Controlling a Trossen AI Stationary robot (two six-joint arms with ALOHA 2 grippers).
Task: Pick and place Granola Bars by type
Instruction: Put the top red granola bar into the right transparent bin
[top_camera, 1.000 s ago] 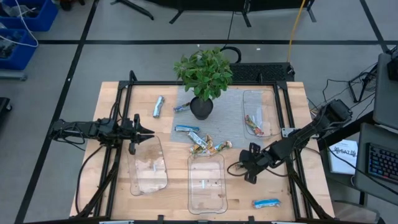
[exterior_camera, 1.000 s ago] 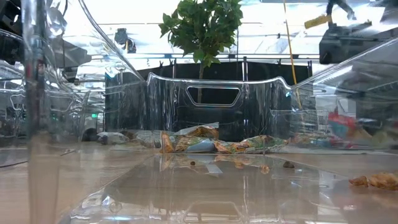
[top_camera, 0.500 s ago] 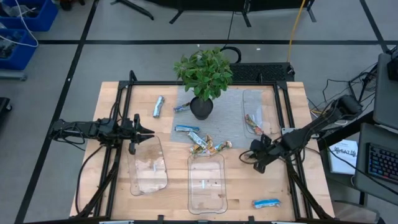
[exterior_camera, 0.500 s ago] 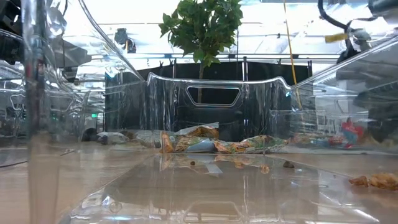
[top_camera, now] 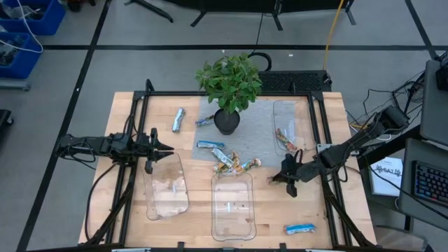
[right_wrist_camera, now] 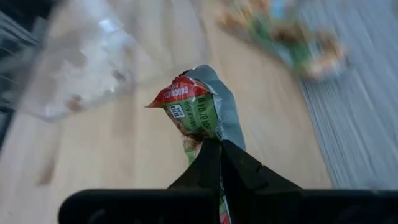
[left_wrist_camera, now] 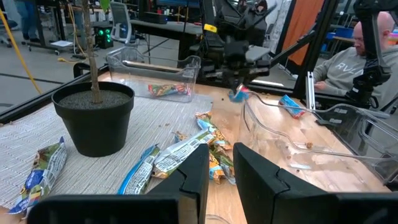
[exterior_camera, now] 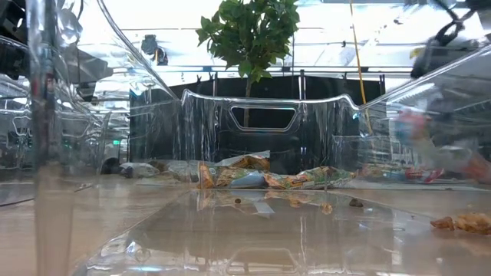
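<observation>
While the right gripper (right_wrist_camera: 219,149) pinches a granola bar (right_wrist_camera: 198,112), loose bars (top_camera: 231,162) lie beside the middle tray (top_camera: 232,222).

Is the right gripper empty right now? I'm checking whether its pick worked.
No. In the right wrist view the right gripper has its fingers shut on a granola bar with a red and green wrapper.

Held bar (right_wrist_camera: 198,107) red/green/silver; pot (left_wrist_camera: 93,118) black; lone bar (top_camera: 299,228) blue.

bar's (right_wrist_camera: 200,112) lower end hidden between right hand's (right_wrist_camera: 219,163) fingers
</observation>
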